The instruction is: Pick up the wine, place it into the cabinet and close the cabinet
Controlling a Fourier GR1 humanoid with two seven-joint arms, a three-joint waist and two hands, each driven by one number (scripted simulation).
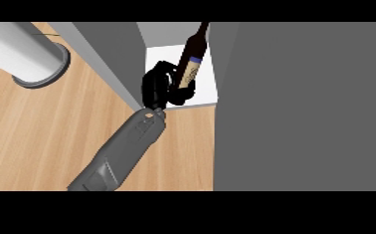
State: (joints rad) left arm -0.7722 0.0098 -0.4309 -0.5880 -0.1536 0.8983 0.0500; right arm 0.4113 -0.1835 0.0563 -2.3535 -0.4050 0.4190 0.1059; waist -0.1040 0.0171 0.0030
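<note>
Holding wine bottle (190,58) inside open cabinet (294,108) at 12 o'clock, left hand (160,86) fingers curled round bottle's lower body. Bottle tilted, above white cabinet floor (163,58). Wooden floor (51,133) at 8 o'clock.

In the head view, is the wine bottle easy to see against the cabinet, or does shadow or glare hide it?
Head view: the dark wine bottle stands out clearly against the white cabinet floor, lit evenly with no glare; its neck is also clear against the grey back wall. The black hand curled round the bottle's lower part merges with it, so the bottle's base is hidden.
</note>
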